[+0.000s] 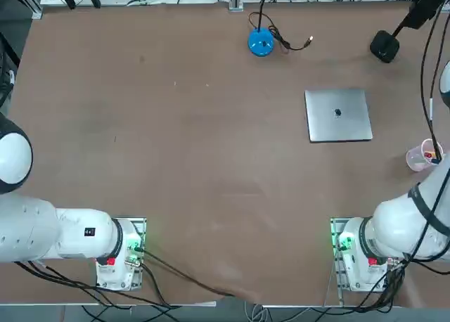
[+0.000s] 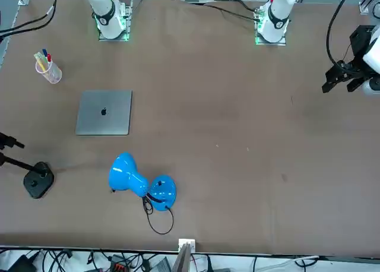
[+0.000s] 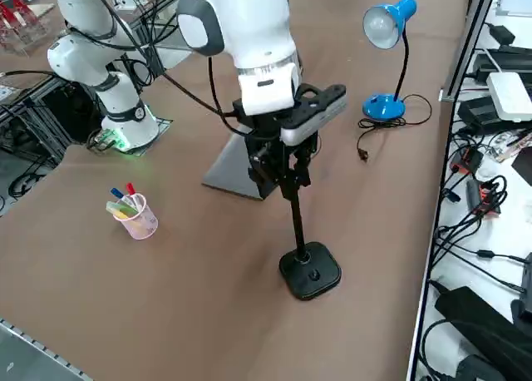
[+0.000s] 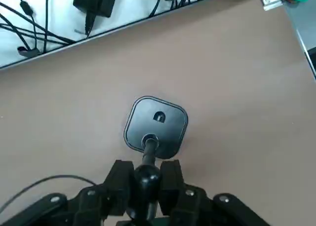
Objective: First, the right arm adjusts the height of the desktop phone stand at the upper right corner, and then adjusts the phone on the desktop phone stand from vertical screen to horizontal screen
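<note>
The desktop phone stand has a black rounded base (image 3: 310, 271) and a thin upright pole (image 3: 295, 219), and it stands near the table's far right corner. My right gripper (image 3: 281, 175) is shut on the upper part of that pole, straight above the base. In the right wrist view the two black fingers (image 4: 118, 181) clamp the pole's knob from both sides, around my right gripper (image 4: 144, 184), with the base (image 4: 156, 125) below them. The base also shows from above (image 1: 384, 46) and from the front (image 2: 38, 180). The phone is out of view.
A shut silver laptop (image 1: 338, 115) lies left of the stand, partly behind my arm in the side view. A blue desk lamp (image 3: 386, 23) stands at the far edge, its cord trailing. A clear cup of pens (image 3: 133, 213) sits near the right edge. Cables and adapters lie past the far edge.
</note>
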